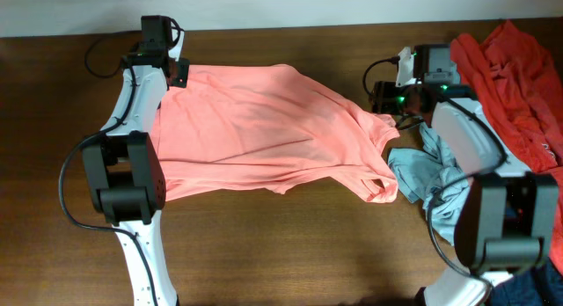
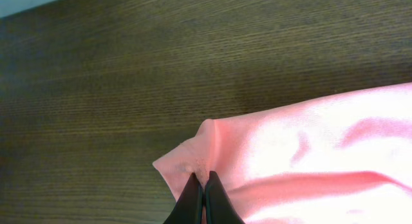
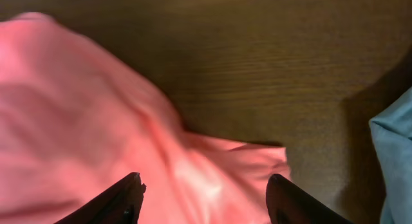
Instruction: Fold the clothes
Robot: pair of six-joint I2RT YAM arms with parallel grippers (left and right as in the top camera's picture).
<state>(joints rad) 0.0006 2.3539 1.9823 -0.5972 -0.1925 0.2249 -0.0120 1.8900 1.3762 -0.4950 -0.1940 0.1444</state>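
The clothes' main piece, a salmon-pink shirt (image 1: 264,130), lies spread across the middle of the wooden table. My left gripper (image 1: 176,75) is at its far left corner, shut on a pinch of the pink fabric (image 2: 309,159); the left wrist view shows the closed fingertips (image 2: 205,177) biting the corner fold. My right gripper (image 1: 384,97) hovers at the shirt's far right edge. In the right wrist view it (image 3: 205,183) stands open, fingers wide apart, with pink cloth (image 3: 77,121) lying below and between them, not gripped.
A pale grey-blue garment (image 1: 431,170) is crumpled just right of the shirt, its edge showing in the right wrist view (image 3: 396,153). A red garment (image 1: 519,77) is heaped at the far right. Navy cloth (image 1: 537,293) peeks in at the bottom right corner.
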